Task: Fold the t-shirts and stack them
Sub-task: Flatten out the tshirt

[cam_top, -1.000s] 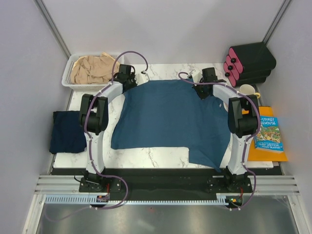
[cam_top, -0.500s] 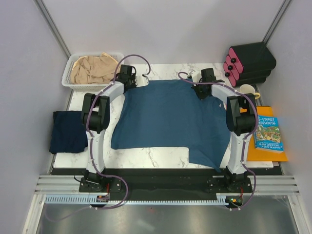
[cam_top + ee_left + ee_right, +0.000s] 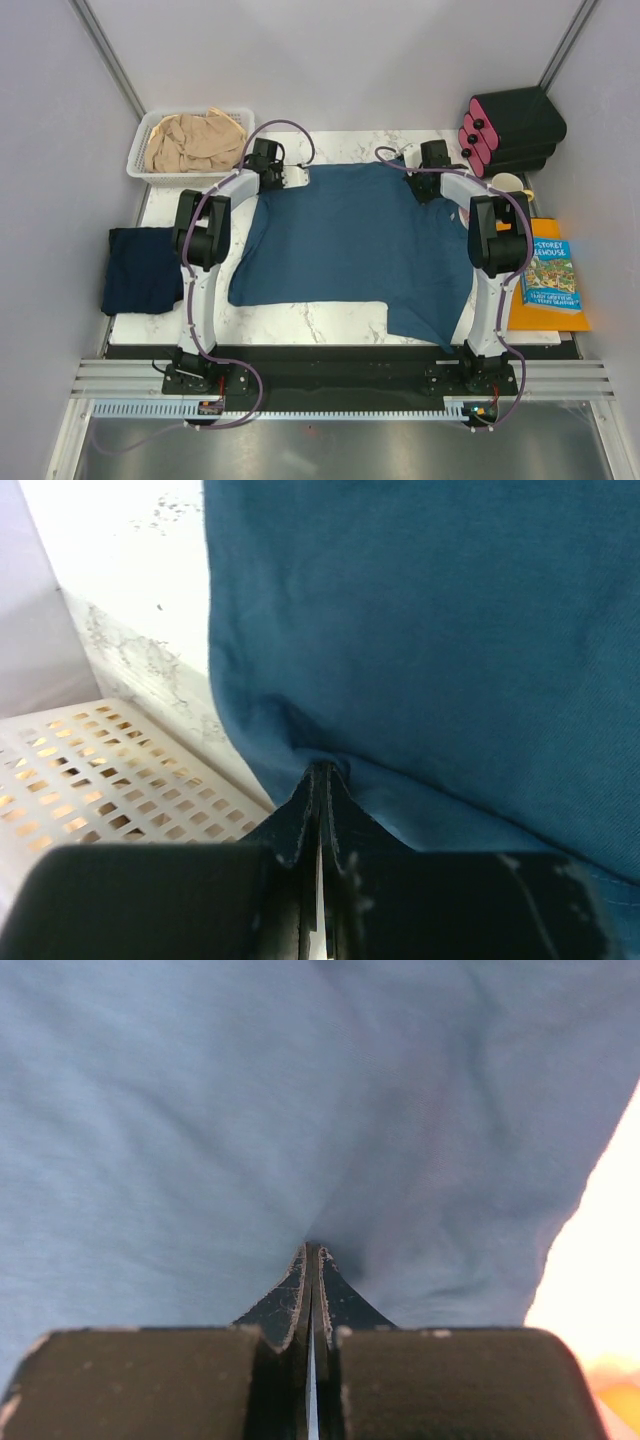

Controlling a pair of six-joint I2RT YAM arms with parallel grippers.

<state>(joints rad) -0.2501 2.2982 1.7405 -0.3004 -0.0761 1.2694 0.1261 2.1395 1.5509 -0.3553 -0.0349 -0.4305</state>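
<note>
Left gripper and right gripper clamp the far edge of the soft teal t-shirt on the marble tabletop.

The right gripper has its two dark jaws pressed together, pinching a puckered fold of the blue t-shirt; cloth fills nearly the whole view above; a washed-out bright patch sits lower right.
</note>
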